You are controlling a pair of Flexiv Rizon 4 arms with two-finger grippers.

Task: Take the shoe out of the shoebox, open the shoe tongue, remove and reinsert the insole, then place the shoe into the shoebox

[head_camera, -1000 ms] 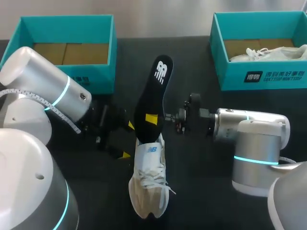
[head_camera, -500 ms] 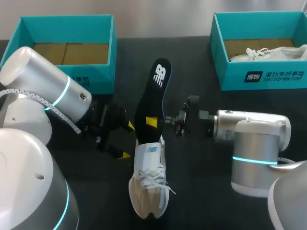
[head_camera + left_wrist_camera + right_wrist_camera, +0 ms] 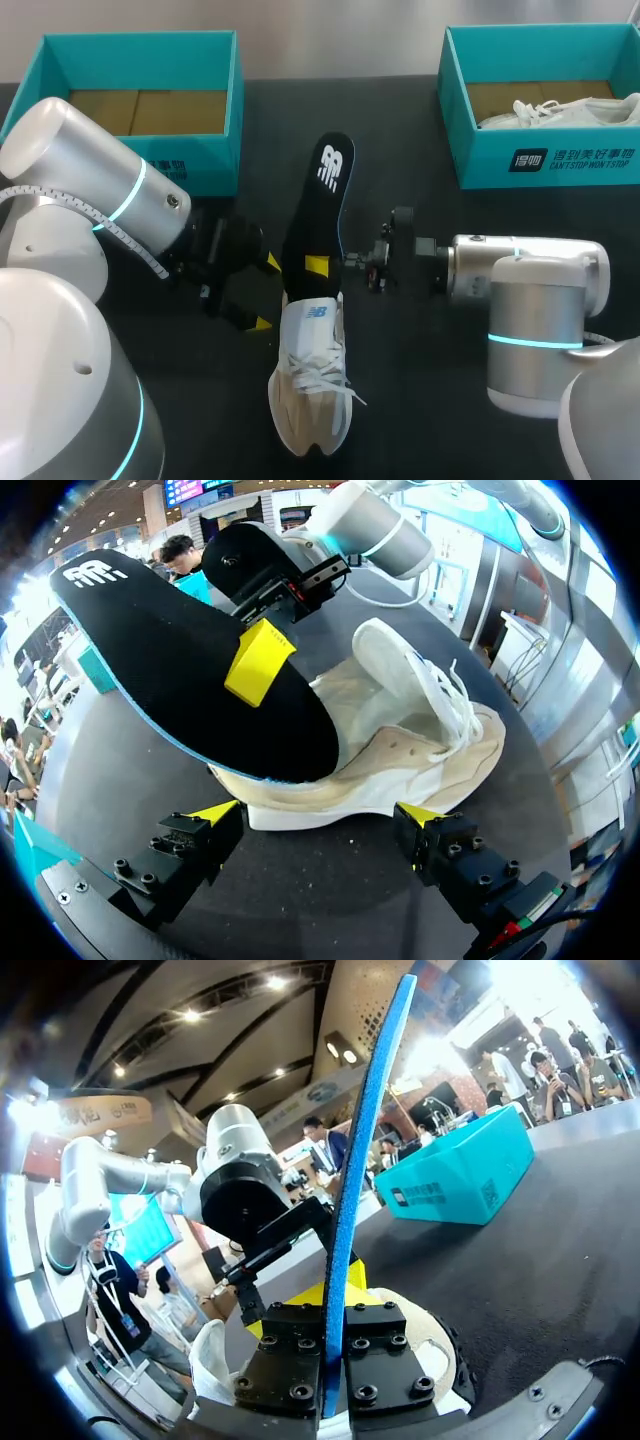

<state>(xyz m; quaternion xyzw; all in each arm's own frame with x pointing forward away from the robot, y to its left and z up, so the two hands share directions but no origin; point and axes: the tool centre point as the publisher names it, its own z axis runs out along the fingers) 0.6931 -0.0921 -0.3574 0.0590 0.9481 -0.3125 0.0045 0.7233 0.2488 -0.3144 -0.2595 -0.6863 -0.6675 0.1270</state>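
Surface: black table (image 3: 420,350). An empty teal shoebox (image 3: 140,38) stands far left and a second shoebox (image 3: 545,160) far right.
White shoe (image 3: 310,385): lies mid-table, toe toward the near edge, opening facing the far side.
Black insole (image 3: 318,210): long axis in line with the shoe. Its lower end is at the opening and the rest slants up and away.
Right gripper (image 3: 328,265): clamped across the insole near its lower end. It is likely the arm to push the insole in.
Left gripper (image 3: 267,293): fingers apart, just beside the shoe's heel.

Head camera high behind, over the table (image 3: 420,140); wrist cameras close, opposite sides of the shared insole (image 3: 318,205).
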